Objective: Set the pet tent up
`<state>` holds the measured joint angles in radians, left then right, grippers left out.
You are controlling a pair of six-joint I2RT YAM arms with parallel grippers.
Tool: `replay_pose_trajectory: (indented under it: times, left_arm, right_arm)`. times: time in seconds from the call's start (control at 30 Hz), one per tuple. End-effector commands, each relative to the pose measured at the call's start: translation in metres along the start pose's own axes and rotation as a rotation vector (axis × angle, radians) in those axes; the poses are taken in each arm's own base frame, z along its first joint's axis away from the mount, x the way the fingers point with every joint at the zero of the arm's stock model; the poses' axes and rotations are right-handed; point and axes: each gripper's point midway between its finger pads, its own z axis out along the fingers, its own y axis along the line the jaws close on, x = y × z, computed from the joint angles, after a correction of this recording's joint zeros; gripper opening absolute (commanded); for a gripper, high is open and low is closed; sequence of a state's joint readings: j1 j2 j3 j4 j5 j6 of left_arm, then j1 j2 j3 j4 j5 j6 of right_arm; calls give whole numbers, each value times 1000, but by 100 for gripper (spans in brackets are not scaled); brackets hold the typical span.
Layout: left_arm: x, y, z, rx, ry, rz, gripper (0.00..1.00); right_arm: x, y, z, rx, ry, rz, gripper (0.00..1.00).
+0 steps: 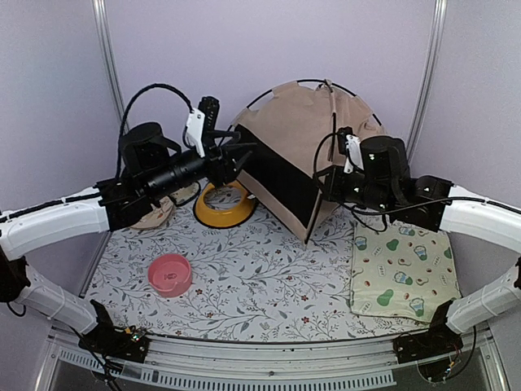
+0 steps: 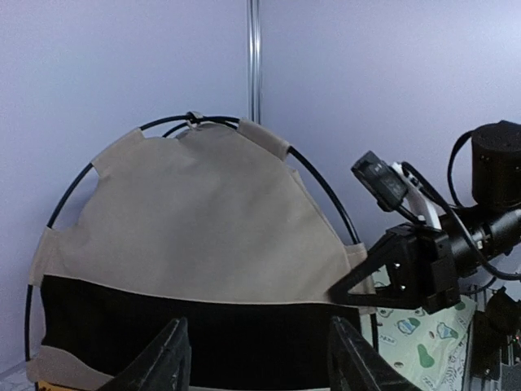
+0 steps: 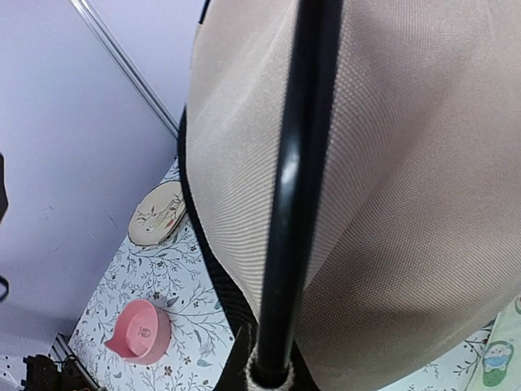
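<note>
The pet tent [image 1: 297, 130] stands at the back centre, tan fabric with a black side panel and thin black poles arching over it. My left gripper [image 1: 242, 156] is open at the tent's left edge. In the left wrist view its fingers [image 2: 167, 358] stand wide apart in front of the tent's black band [image 2: 195, 330], touching nothing. My right gripper [image 1: 326, 186] is at the tent's right lower corner, shut on the pole and fabric edge; it also shows in the left wrist view [image 2: 352, 287]. The right wrist view shows the black pole [image 3: 289, 204] very close, ending in a fabric loop; its own fingertips show at the bottom.
A yellow feeder [image 1: 221, 205] sits left of the tent, and a round tan floral disc [image 1: 155, 213] further left. A pink bowl [image 1: 170, 274] is at front left. A cream mat with green prints [image 1: 403, 269] lies at the right. Walls and metal posts close the back.
</note>
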<state>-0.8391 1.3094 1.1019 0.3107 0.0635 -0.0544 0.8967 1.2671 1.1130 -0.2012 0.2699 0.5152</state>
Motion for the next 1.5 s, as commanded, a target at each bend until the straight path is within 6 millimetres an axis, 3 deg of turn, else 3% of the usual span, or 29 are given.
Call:
replay_pose_trajectory:
  times: [0.0, 0.07, 0.2, 0.47, 0.73, 0.93, 1.03, 1.13, 1.2, 1.23, 1.47]
  left_arm:
    - [54, -36, 11, 2, 96, -63, 55]
    - [74, -46, 15, 0, 143, -76, 52]
    - [106, -59, 18, -9, 197, -108, 48]
    - [150, -53, 16, -91, 265, -129, 46]
    - [173, -41, 20, -171, 303, -103, 47]
    - [173, -30, 16, -228, 276, -97, 46]
    - [172, -29, 17, -234, 266, -91, 37]
    - [169, -27, 19, -239, 261, -74, 15]
    - [166, -24, 19, -248, 254, -62, 2]
    - [163, -23, 18, -255, 248, -51, 0]
    - [132, 1, 7, -304, 179, 26, 0]
  right_arm:
    - [-38, 33, 13, -36, -154, 92, 0]
    - [-46, 45, 20, -55, -163, 111, 0]
    - [-41, 55, 41, -60, -138, 145, 0]
    - [-31, 68, 65, -92, -96, 188, 0]
    - [-27, 82, 75, -119, -66, 205, 0]
    - [-24, 89, 75, -142, -48, 196, 0]
    - [-25, 92, 72, -157, -44, 183, 0]
    - [-27, 95, 67, -176, -43, 155, 1]
    - [-30, 96, 62, -193, -52, 135, 6]
    - [-31, 96, 58, -201, -58, 125, 9]
    - [-46, 92, 21, -276, -95, -38, 58]
